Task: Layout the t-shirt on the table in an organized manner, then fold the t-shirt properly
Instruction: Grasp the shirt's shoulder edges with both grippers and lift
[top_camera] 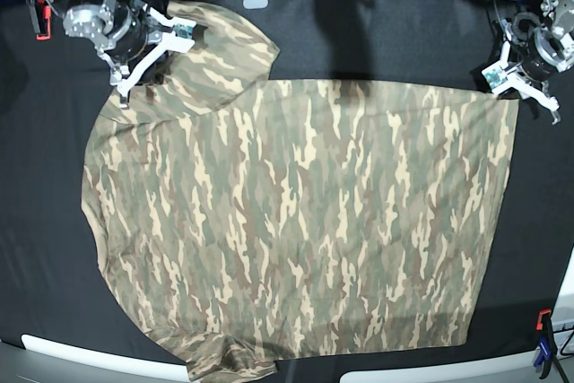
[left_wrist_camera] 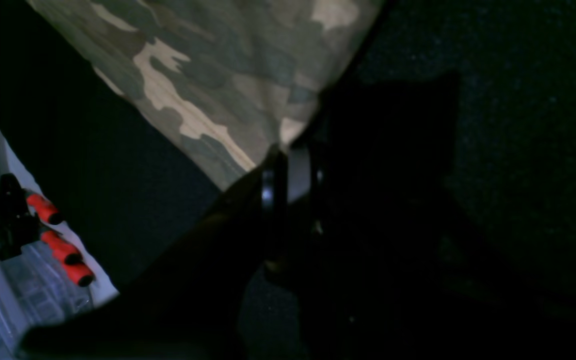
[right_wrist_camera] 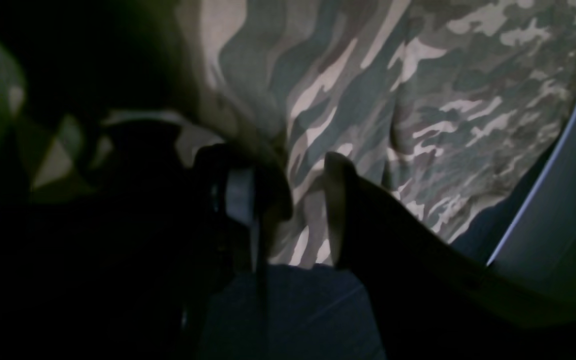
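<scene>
You have one shirt (top_camera: pixel 296 221) spread nearly flat on the table (top_camera: pixel 377 33); it covers most of the black cloth, hem toward the base view's right, sleeves toward the left. Count two sleeves — one at the upper left, one at the bottom edge; the bottom one is bunched and folded under.

Your two grippers sit at opposite upper corners. The left gripper (top_camera: pixel 516 87) is clenched on the shirt's upper hem corner; in its wrist view the cloth (left_wrist_camera: pixel 208 75) tapers to a point right at the closed jaws. The right gripper (top_camera: pixel 152 51) straddles the upper sleeve; its jaws stand apart, with a visible gap between them in the wrist view and camouflage cloth (right_wrist_camera: pixel 418 100) lying in and behind that gap — you cannot tell whether the fingers (right_wrist_camera: pixel 335 200) pinch anything.

Clamps with orange handles: one at the upper left edge (top_camera: pixel 36 20), one at the lower right (top_camera: pixel 543 338).
</scene>
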Robot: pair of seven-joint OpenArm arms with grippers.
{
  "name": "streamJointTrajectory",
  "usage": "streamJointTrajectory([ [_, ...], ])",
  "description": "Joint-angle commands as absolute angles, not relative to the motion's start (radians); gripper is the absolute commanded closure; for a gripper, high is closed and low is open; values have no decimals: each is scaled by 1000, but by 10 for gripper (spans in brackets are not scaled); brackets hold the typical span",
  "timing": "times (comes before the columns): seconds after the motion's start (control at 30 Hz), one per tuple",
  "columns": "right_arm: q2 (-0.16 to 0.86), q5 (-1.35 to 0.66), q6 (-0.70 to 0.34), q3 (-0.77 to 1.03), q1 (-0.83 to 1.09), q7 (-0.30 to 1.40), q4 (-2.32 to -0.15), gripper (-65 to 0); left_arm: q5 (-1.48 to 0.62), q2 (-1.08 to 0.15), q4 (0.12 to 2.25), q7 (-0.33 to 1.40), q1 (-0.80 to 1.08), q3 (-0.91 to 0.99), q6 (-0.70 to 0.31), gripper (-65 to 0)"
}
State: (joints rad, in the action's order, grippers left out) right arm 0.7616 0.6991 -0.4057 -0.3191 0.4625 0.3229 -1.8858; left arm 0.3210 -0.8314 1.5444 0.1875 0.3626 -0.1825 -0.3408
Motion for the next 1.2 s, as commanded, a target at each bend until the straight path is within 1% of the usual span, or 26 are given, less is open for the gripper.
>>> streamJointTrajectory([
  [0.0,773,696,-411,-315,459,324,-1893,-204,324,-854,1551,209,363,-175,-337,0],
  [0.07,773,696,-411,-316,457,322,-1893,-190,324,-854,1551,209,363,-175,-337,0],
  [0.1,773,696,-411,-316,457,321,-1893,-156,324,-854,1551,209,363,-175,-337,0],
  [0.2,773,696,-402,-315,457,322,-1893,0,324,-854,1551,209,364,-175,-337,0],
  [0.37,784,696,-301,-315,486,326,-1911,0,320,-855,1551,208,384,-175,-337,0],
  [0.47,816,664,-238,-315,537,354,-1956,0,317,-862,1553,197,416,-175,-337,0],
  [0.63,859,644,-189,-302,617,447,-2013,0,214,-896,1584,198,485,-168,-329,0],
  [0.73,859,644,-136,-268,692,458,-2039,0,208,-896,1616,215,533,-163,-312,0],
  [0.87,859,643,-92,-202,821,484,-2090,0,208,-897,1666,218,599,-163,-235,0],
  [0.97,857,643,-56,-146,925,504,-2135,0,208,-899,1702,253,645,-157,-187,0],
  [1.17,790,644,-16,-41,1107,506,-2185,0,207,-898,1777,265,770,-53,-183,0],
])
